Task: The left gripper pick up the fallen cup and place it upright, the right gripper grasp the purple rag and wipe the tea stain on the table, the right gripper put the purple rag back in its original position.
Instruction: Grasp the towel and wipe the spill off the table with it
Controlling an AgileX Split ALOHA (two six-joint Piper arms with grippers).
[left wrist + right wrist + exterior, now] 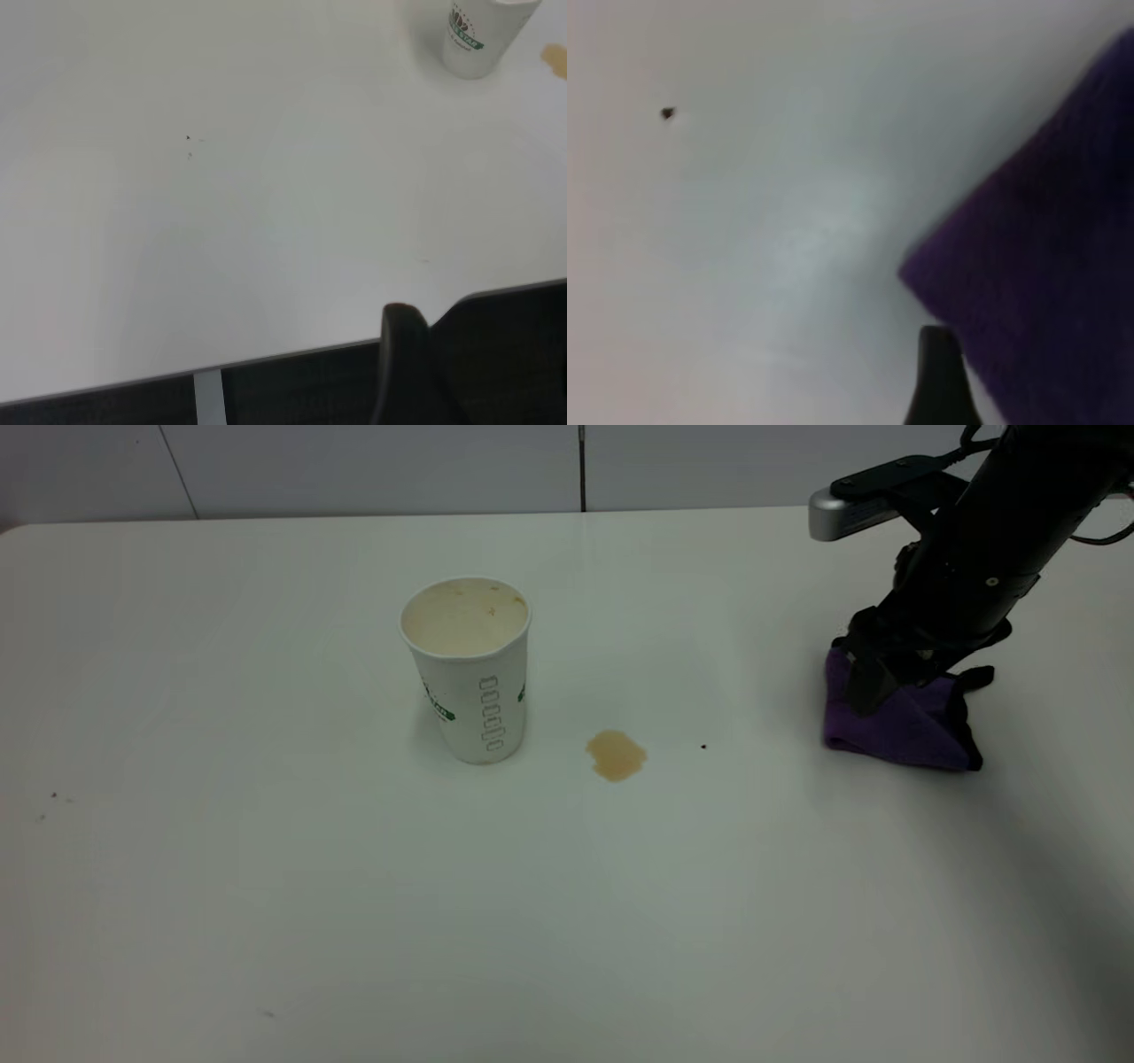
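The white paper cup (469,682) with green print stands upright left of the table's middle, also seen far off in the left wrist view (478,40). A small brown tea stain (617,755) lies just to its right. The purple rag (904,726) sits bunched at the right side of the table. My right gripper (873,682) is down on the rag's top left corner and shut on it. In the right wrist view one dark finger (939,381) stands at the edge of the purple rag (1045,221). My left gripper (416,372) hangs back past the table's edge, far from the cup.
The white table (266,868) has a small dark speck (703,746) between the stain and the rag, and a few faint specks near its left side (53,797). A wall runs behind the far edge.
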